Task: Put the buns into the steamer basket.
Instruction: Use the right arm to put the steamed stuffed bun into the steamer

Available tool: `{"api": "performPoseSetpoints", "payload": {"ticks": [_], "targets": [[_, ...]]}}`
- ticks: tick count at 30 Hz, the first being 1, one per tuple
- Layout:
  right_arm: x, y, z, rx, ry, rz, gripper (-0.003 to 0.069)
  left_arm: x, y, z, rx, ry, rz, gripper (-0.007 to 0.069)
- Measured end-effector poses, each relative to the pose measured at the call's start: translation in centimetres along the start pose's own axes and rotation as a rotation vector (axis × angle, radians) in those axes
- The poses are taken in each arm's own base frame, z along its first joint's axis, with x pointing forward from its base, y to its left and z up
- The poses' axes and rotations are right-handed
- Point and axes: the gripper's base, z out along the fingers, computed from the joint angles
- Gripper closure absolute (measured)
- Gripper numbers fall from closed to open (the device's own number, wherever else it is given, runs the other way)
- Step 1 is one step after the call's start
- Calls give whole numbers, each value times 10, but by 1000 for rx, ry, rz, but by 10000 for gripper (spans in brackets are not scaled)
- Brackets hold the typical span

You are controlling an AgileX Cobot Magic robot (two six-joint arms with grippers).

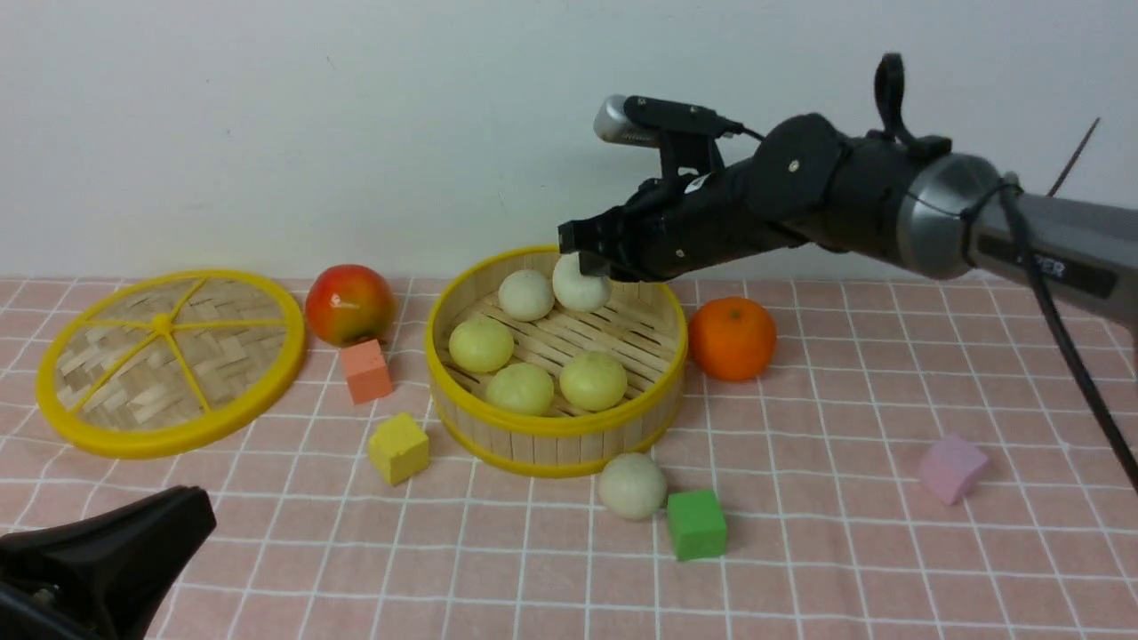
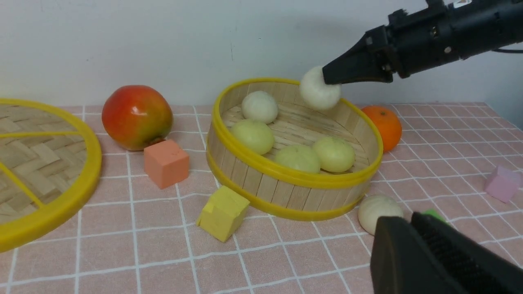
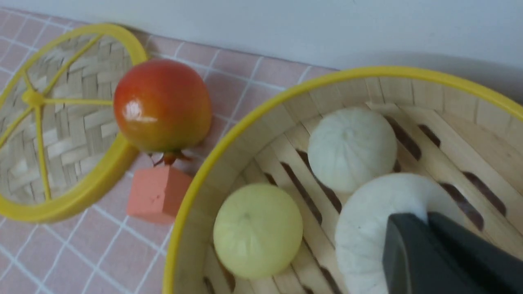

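Front view, nearest first: the left gripper (image 2: 406, 224) sits low at the near left corner, its jaws close together with nothing between them. Bare cloth (image 1: 889, 578) runs along the near edge and out to the right, where only a pink block (image 1: 952, 468) stands. A loose bun (image 1: 632, 485), off-white, lies on the cloth just outside the front wall of the basket (image 1: 551, 425). A green block (image 1: 697, 524) is just beside it and a yellow block (image 1: 398, 447) stands further left.

Three yellow buns (image 1: 520, 388) sit in the basket's front and middle, and a white bun (image 1: 525, 294) sits toward the back. The floor slats on the right are free. At the back rim the right gripper (image 1: 587, 253) pinches the held bun (image 1: 578, 286), off-white, at rim height, its skin dented at the fingertips. The yellow buns are smooth and round.

An orange (image 1: 732, 338) sits near the basket's right wall. An apple (image 1: 349, 303) and a lid (image 1: 169, 436) lie to its left.
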Motion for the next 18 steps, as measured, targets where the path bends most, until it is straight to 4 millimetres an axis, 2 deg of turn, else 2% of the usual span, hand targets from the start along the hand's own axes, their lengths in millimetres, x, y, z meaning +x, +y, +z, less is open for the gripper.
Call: {"api": "performPoseSetpoints", "payload": {"ticks": [7,12,17,18], "targets": [[9,-16,24,42,-76,-2,638,0,0,0,0,0,0,566],[15,-21,32,54,-72,12,631,0,0,0,0,0,0,563],[22,-27,40,63,-56,24,576,0,0,0,0,0,0,553],[24,-27,41,62,-51,26,539,0,0,0,0,0,0,551]]}}
